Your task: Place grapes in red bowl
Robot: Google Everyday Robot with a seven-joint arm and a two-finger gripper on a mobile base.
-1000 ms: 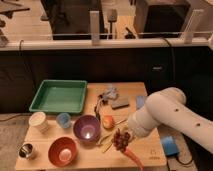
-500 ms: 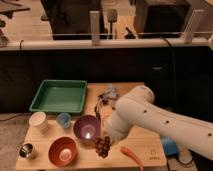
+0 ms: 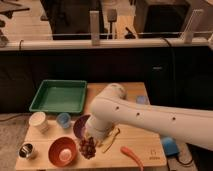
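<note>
- The tabletop (image 3: pixel 105 160) carried everything; the red bowl (image 3: pixel 60 151) near its front-left corner served as our marker.
- The white arm (image 3: pixel 150 117) reached in from the right of the red bowl and bent down just beside it.
- The green tray (image 3: pixel 59 96) lay behind the red bowl, well apart from it.
- The purple bowl (image 3: pixel 79 126) sat just behind and to the right of the red bowl. We judged it the likeliest wrong target.
- The grapes (image 3: pixel 88 148) hung just beside the red bowl's right rim, not yet over it. We could not tell whether they touched the tabletop.
- The tool (image 3: pixel 90 140) sat right of the red bowl, directly above the grapes and clamped on the bunch.
- We judged the step needed a short carry leftward, high enough to clear the rim, with the tool parting only once the bunch was over the bowl's middle.
</note>
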